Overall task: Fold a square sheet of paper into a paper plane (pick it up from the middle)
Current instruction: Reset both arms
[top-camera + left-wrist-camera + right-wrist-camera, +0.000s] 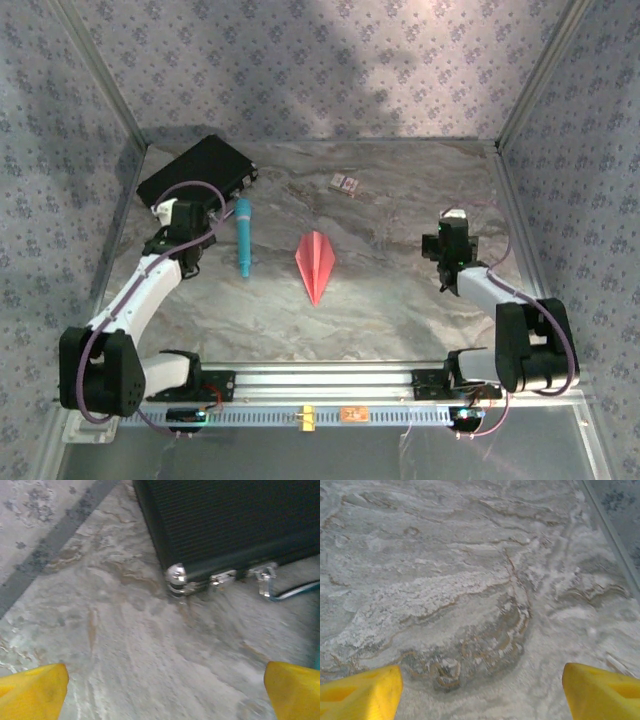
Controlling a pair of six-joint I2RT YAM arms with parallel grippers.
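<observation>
Saw the paper plane (316, 262), a slim salmon-pink dart creased down its centre, flat mid-table (400, 300). Found the left pincer (160, 700) spread wide near a ribbed black case (225, 520), and the right pincer (480, 692) likewise apart.

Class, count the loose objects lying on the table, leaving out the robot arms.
4: a black case far left, a marker right of it, the plane mid-table, a small card beyond the plane. None seems hidden.
</observation>
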